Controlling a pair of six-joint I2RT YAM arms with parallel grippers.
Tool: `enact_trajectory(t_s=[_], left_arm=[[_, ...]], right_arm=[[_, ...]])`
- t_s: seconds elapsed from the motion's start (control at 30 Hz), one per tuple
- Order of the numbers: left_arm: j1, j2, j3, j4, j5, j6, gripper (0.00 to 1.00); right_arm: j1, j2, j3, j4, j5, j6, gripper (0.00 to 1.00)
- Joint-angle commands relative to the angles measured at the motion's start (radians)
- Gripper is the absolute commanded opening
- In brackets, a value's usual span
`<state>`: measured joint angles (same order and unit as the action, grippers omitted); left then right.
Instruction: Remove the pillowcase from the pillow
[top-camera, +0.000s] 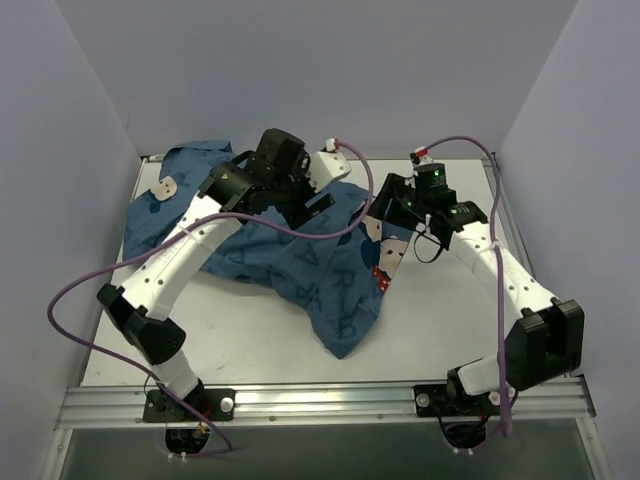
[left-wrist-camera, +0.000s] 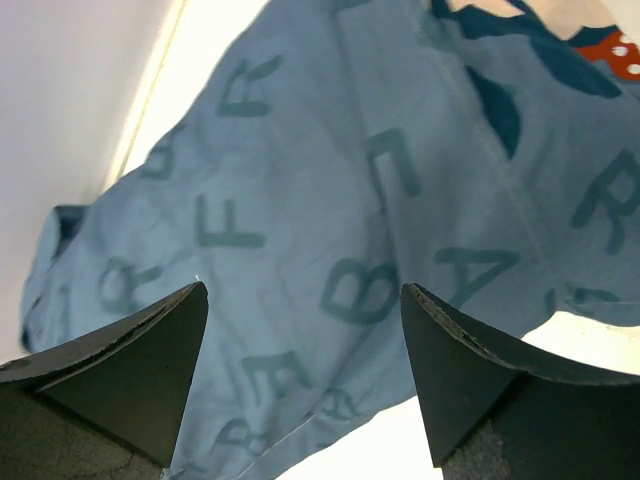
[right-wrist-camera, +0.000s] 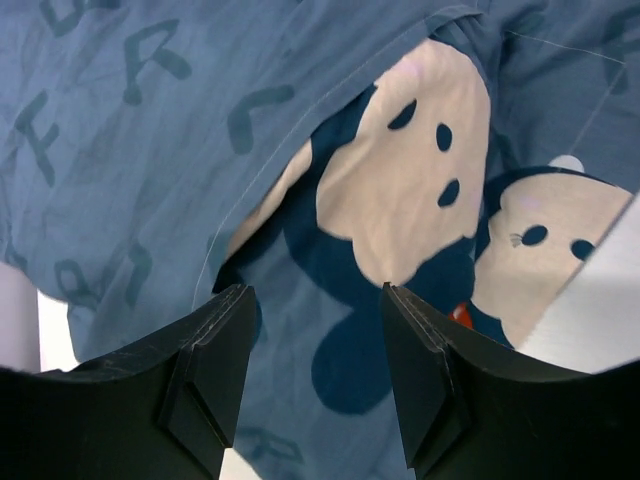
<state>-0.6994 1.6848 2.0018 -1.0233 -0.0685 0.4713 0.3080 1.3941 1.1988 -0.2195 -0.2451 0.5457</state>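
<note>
Pillowcase (top-camera: 300, 270) lies rumpled on the desk (top-camera: 440, 320). It runs from the back-left corner to a loose flap near the middle front. Blue cloth, darker blue letters (left-wrist-camera: 355, 290) all over. Mouse faces (right-wrist-camera: 410, 170) and a red dotted bow (left-wrist-camera: 612, 52) are printed on its right part.

Left arm (top-camera: 180, 250) reaches over the back of the cloth. Left jaws apart, nothing between them, lettered fabric below. The tips do not touch the cloth.

Right arm (top-camera: 500, 265) reaches in from the right to the pillowcase's right edge, by the faces. Right jaws apart, nothing gripped. They sit over a dark blue patch under the larger face, with a second face just to the right. A fold edge runs diagonally across the right wrist view, lettered cloth on its left.
</note>
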Motion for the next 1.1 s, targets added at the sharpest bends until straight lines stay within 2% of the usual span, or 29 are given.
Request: enact_trajectory(t_s=[0.0, 0.2, 0.33, 0.37, 0.4, 0.43, 0.5, 0.53, 0.57, 0.63, 0.67, 0.9, 1.07], left_arm=[[-0.050, 0.094, 0.044, -0.014, 0.033, -0.029, 0.87], [-0.077, 0.231, 0.152, -0.015, 0.046, -0.071, 0.87], [-0.078, 0.269, 0.094, 0.061, 0.000, -0.050, 0.86], [-0.078, 0.274, 0.077, 0.078, -0.019, -0.043, 0.82], [-0.077, 0.279, 0.060, 0.097, -0.042, -0.040, 0.75], [-0.072, 0.288, 0.031, 0.126, -0.089, -0.034, 0.55], [-0.061, 0.289, 0.011, 0.149, -0.111, -0.033, 0.27], [-0.052, 0.282, 0.005, 0.160, -0.105, -0.048, 0.16], [-0.036, 0.276, -0.004, 0.164, -0.096, -0.059, 0.02], [-0.017, 0.250, -0.020, 0.180, -0.071, -0.074, 0.02], [0.000, 0.242, -0.056, 0.192, -0.070, -0.076, 0.02], [0.110, 0.205, -0.176, 0.298, -0.062, -0.102, 0.02], [0.207, 0.182, -0.190, 0.324, -0.068, -0.134, 0.02]], right_arm=[[-0.003, 0.074, 0.042, 0.097, -0.022, 0.062, 0.53], [-0.004, 0.184, 0.061, 0.164, -0.068, 0.072, 0.53], [-0.009, 0.243, 0.076, 0.243, -0.114, 0.089, 0.53], [-0.010, 0.258, 0.081, 0.244, -0.115, 0.091, 0.53], [-0.015, 0.261, 0.082, 0.247, -0.117, 0.092, 0.53], [-0.018, 0.263, 0.078, 0.253, -0.118, 0.097, 0.53], [-0.023, 0.266, 0.070, 0.278, -0.125, 0.111, 0.45], [-0.032, 0.278, 0.068, 0.275, -0.126, 0.117, 0.37], [-0.036, 0.286, 0.070, 0.255, -0.126, 0.120, 0.20], [-0.061, 0.296, 0.062, 0.226, -0.115, 0.119, 0.05], [-0.067, 0.292, 0.036, 0.223, -0.109, 0.109, 0.00], [-0.076, 0.226, -0.077, 0.137, -0.025, 0.030, 0.00], [-0.130, 0.099, -0.180, 0.088, 0.038, 0.028, 0.00]])
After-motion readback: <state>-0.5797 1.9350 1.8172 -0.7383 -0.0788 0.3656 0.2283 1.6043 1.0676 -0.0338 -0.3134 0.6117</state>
